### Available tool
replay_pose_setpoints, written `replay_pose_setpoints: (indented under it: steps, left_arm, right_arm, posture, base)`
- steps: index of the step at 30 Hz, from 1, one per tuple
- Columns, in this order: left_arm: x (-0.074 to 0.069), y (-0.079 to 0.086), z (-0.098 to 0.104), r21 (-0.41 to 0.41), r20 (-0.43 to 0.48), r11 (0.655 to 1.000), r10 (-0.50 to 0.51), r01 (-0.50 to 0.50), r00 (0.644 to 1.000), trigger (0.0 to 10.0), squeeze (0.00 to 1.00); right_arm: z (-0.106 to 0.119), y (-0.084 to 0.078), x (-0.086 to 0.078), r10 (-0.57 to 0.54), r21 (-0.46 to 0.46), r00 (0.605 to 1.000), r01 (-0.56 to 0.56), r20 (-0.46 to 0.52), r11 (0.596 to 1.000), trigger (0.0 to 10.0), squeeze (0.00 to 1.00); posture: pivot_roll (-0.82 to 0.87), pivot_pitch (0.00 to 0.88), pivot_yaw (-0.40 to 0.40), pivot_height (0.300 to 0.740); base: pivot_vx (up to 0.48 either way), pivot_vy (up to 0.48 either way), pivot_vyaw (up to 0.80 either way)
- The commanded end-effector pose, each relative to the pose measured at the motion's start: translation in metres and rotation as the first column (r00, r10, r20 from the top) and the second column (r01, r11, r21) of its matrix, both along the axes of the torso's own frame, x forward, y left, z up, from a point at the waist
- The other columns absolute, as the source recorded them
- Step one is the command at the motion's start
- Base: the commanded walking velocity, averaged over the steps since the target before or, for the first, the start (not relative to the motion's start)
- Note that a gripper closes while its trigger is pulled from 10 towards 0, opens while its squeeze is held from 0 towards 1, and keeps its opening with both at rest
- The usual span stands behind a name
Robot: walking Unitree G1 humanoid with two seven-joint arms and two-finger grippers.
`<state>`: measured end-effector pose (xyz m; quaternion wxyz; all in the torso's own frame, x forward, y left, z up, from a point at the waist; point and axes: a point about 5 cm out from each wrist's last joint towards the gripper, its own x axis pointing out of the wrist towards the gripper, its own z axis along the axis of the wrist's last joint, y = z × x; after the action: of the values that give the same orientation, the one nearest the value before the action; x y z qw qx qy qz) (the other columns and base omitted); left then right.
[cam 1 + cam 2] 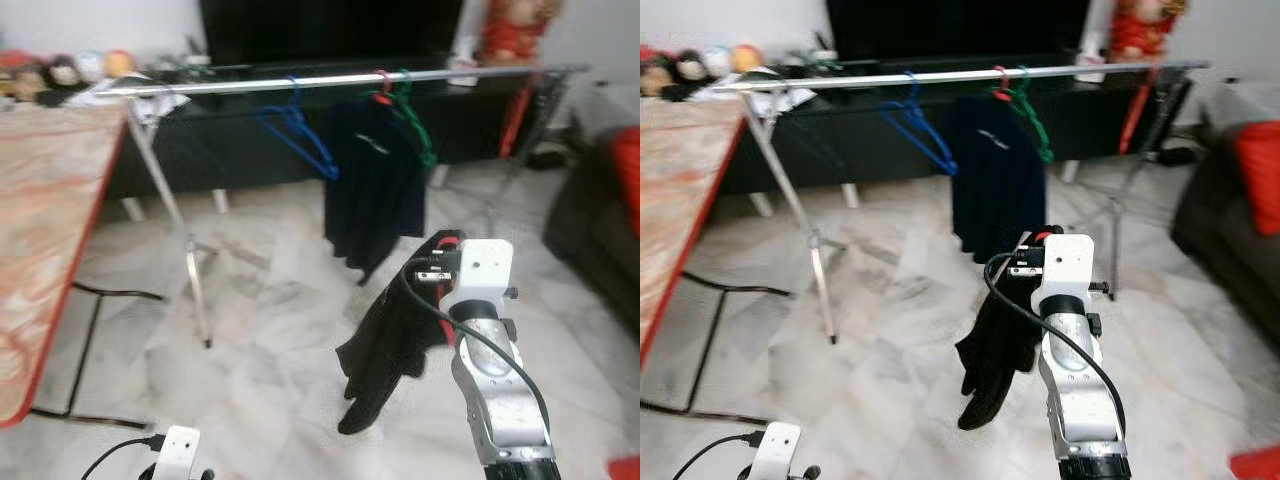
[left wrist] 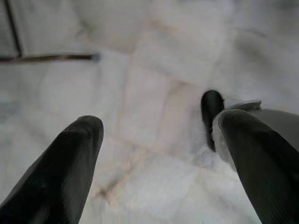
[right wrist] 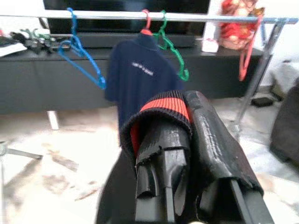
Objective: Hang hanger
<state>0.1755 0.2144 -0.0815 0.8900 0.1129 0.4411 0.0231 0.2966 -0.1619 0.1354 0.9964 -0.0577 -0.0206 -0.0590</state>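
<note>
The left gripper (image 2: 154, 154) hangs low over the floor (image 2: 154, 70), fingers wide apart and holding nothing. The right gripper (image 3: 187, 158) is closed on a black garment (image 1: 385, 350) with a red collar. Farther off, the rail (image 1: 330, 80) holds a blue hanger (image 1: 298, 135), a green hanger (image 1: 415, 125) and a dark shirt (image 1: 372, 185).

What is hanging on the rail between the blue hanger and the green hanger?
A dark navy shirt on a red hanger hangs between the blue hanger and the green hanger, clearest in the right wrist view.
</note>
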Motion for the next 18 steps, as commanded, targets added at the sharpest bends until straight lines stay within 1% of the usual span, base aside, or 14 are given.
replay_pose_setpoints:
  steps: [1,11,18]
  left_arm:
    - [-0.005,-0.0032,-0.0033,-0.018,-0.024,1.0,0.015,-0.016,1.0,10.0,0.0]
    - [-0.007,-0.0038,-0.0044,-0.031,-0.034,0.999,0.01,-0.011,0.999,10.0,0.0]
    - [-0.0078,-0.0034,-0.0047,-0.028,-0.036,1.0,0.01,-0.011,0.999,10.0,0.0]
  right_arm:
    - [-0.0025,-0.012,-0.001,-0.051,0.016,0.999,0.052,-0.009,0.999,10.0,0.0]
    - [-0.0043,-0.0127,-0.0009,-0.07,0.027,0.997,0.07,-0.02,0.997,10.0,0.0]
    - [-0.0059,-0.0154,-0.001,-0.093,0.062,0.995,0.094,-0.025,0.994,10.0,0.0]
  posture:
    - [-0.09,0.071,-0.029,0.74]
    - [-0.09,0.057,-0.026,0.74]
    - [-0.09,0.041,-0.025,0.74]
  base:
    - [0.0,0.0,0.0]
    - [0.0,0.0,0.0]
    - [0.0,0.0,0.0]
